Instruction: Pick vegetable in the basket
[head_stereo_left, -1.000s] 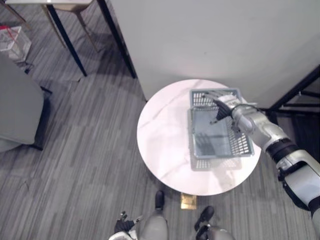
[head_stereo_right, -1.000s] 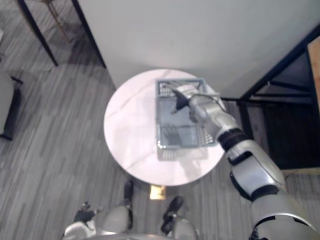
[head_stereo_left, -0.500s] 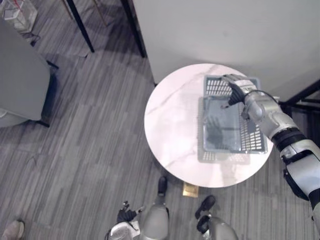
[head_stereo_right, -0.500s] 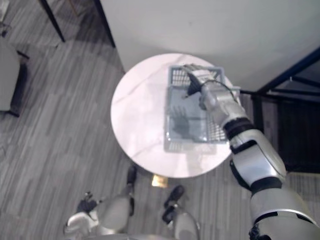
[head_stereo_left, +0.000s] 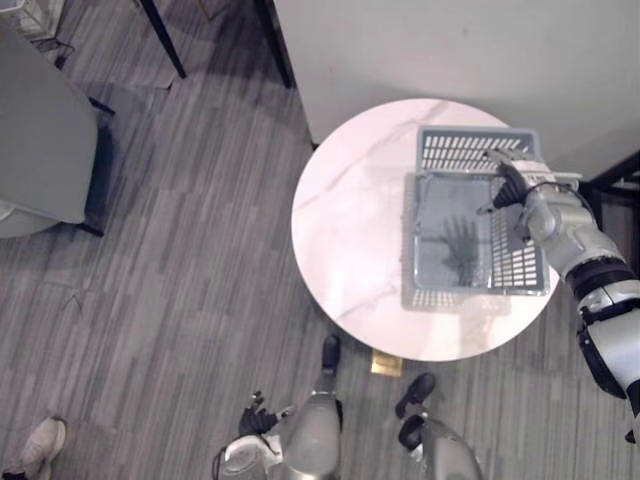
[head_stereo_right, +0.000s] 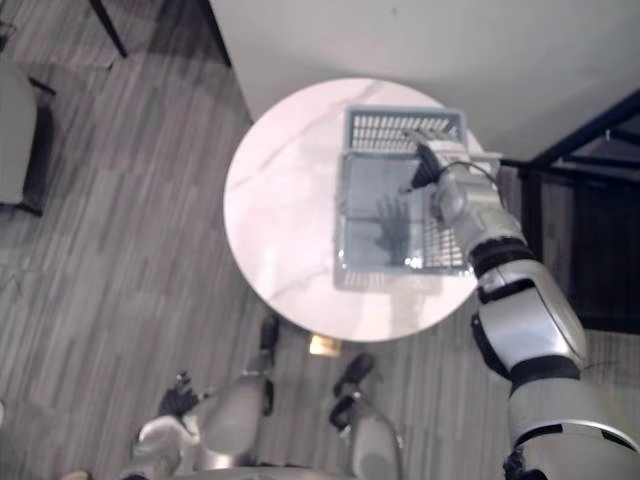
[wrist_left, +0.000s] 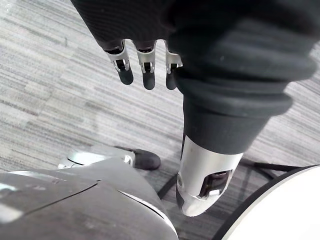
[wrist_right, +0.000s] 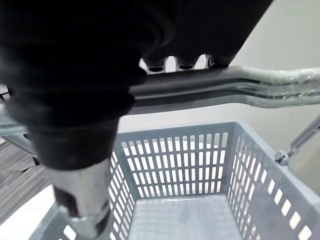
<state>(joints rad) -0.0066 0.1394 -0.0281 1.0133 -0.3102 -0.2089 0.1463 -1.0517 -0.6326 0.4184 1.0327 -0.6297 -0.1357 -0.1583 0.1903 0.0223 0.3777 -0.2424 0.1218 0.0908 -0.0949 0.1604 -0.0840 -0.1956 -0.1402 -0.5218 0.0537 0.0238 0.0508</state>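
A grey slatted plastic basket (head_stereo_left: 465, 150) sits at the far right edge of the round white marble tabletop (head_stereo_left: 350, 230), its floor bare. The right hand (head_stereo_left: 512, 185) hovers above its far end, fingers spread and fairly straight; the grey plastic handle (wrist_right: 260, 85) crosses them, possibly touching. The left hand (wrist_left: 148, 75) hangs relaxed over the floor. The basket looks light and stiff, best lifted at mid-handle so it hangs level.

Silver-grey, black-banded right arm (head_stereo_right: 525, 320); left robot hand (wrist_left: 220, 60) dark-ribbed, silver fingers (wrist_left: 148, 65) dark-tipped
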